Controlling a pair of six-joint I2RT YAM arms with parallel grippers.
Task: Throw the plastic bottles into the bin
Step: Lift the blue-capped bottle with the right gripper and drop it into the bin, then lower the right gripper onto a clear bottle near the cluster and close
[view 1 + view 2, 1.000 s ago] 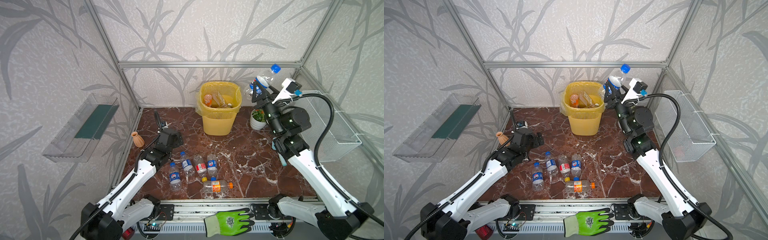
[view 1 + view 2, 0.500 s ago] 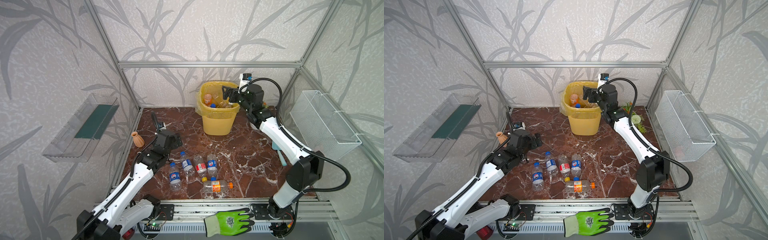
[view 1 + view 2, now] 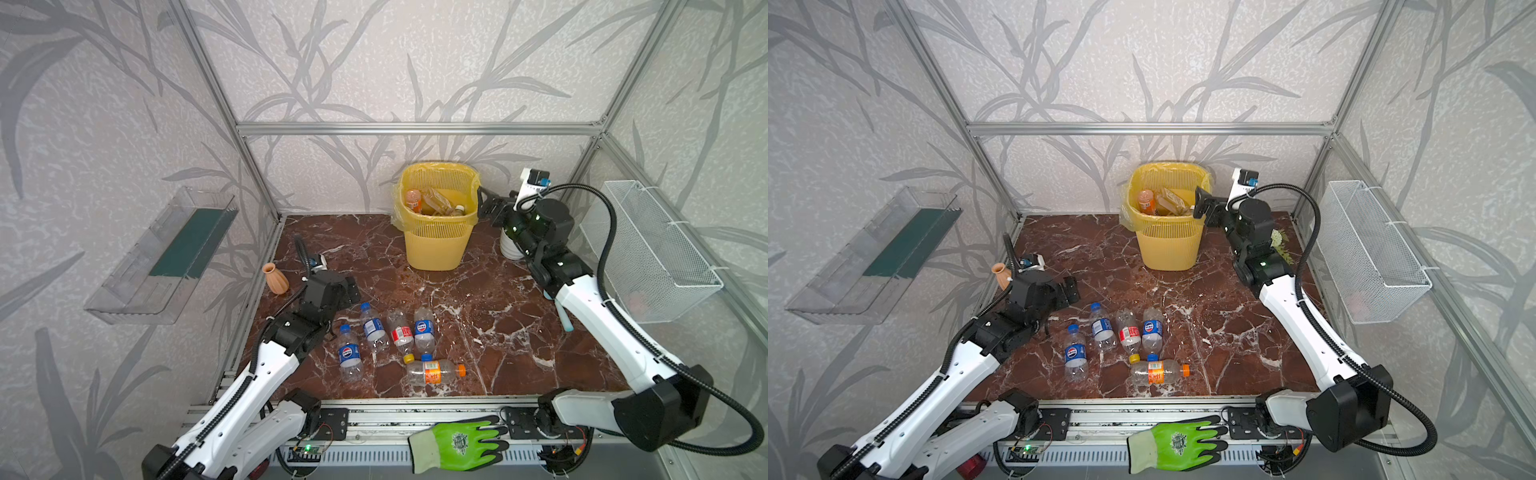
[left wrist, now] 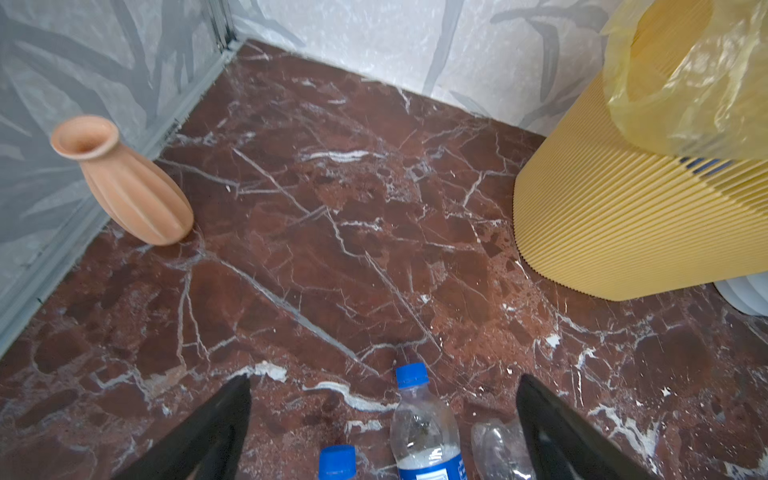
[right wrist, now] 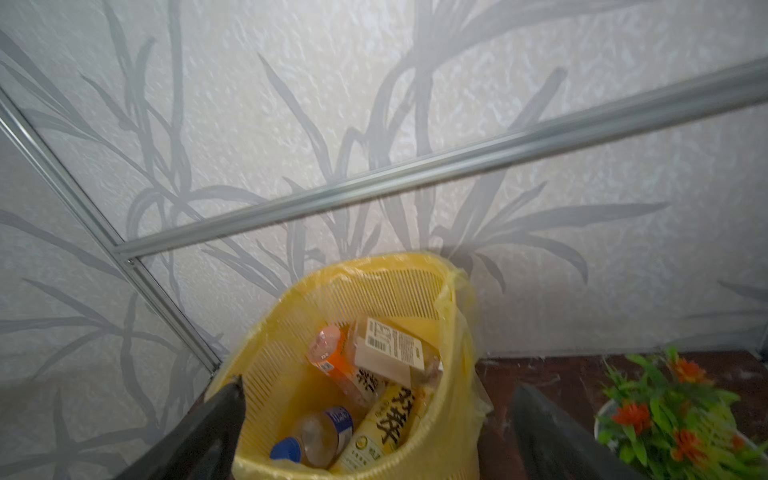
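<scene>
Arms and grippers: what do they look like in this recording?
Both the left arm and right arm have white links, black joints and black corrugated cable conduits. The left gripper and right gripper have black tapered fingers.

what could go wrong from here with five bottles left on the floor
1. The open right pincer hangs beside the rim of the bin; pulling back could snag the yellow liner and tip it.
2. The open left pincer frames a blue-capped bottle with a clear bottle close beside it; closing might pinch both or roll one away.
3. The orange vase stands near the left arm and might get knocked over.
</scene>
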